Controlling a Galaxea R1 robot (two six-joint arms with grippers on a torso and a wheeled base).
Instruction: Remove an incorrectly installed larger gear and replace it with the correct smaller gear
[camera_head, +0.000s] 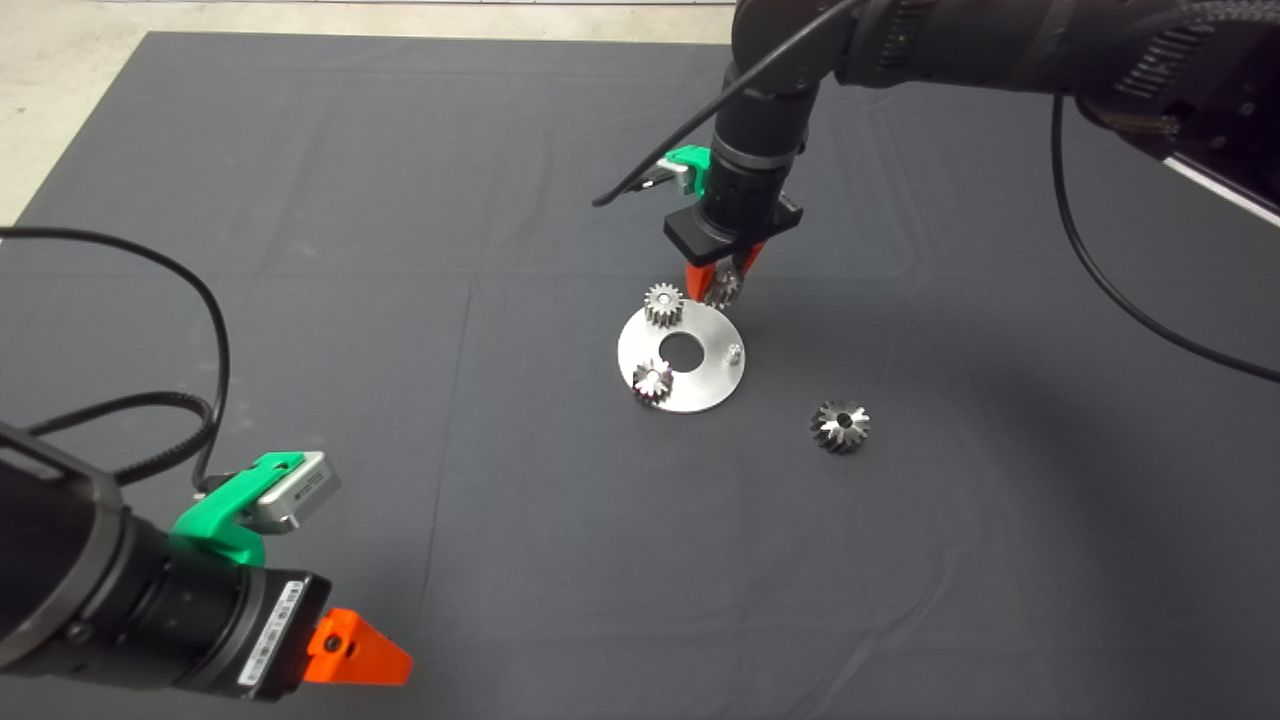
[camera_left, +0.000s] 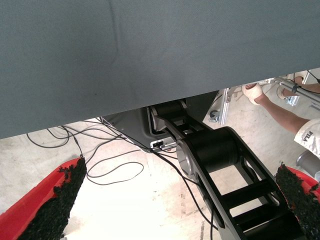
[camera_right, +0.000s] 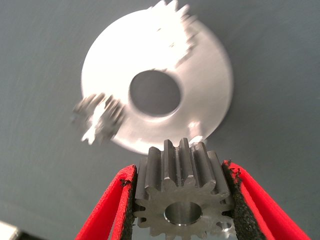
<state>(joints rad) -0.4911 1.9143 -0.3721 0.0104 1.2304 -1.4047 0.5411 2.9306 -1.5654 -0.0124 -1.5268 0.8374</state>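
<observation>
My right gripper (camera_head: 721, 283) is shut on the smaller gear (camera_head: 724, 287), a dark-grey fine-toothed gear, and holds it just above the far edge of the round silver plate (camera_head: 700, 390). In the right wrist view the smaller gear (camera_right: 182, 195) sits between my red fingers (camera_right: 112, 205), above the plate (camera_right: 210, 75) and near its bare peg (camera_right: 196, 127). The larger gear (camera_head: 840, 426), flared with big teeth, lies on the mat to the right of the plate. My left gripper (camera_head: 355, 650) is parked at the lower left, open and empty.
Two bright silver small gears (camera_head: 663, 304) (camera_head: 652, 381) stand on the plate beside its centre hole (camera_head: 681, 349). A bare peg (camera_head: 733, 352) stands at the plate's right. The left wrist view shows the mat's edge, cables, the floor and a person's arm (camera_left: 280, 112).
</observation>
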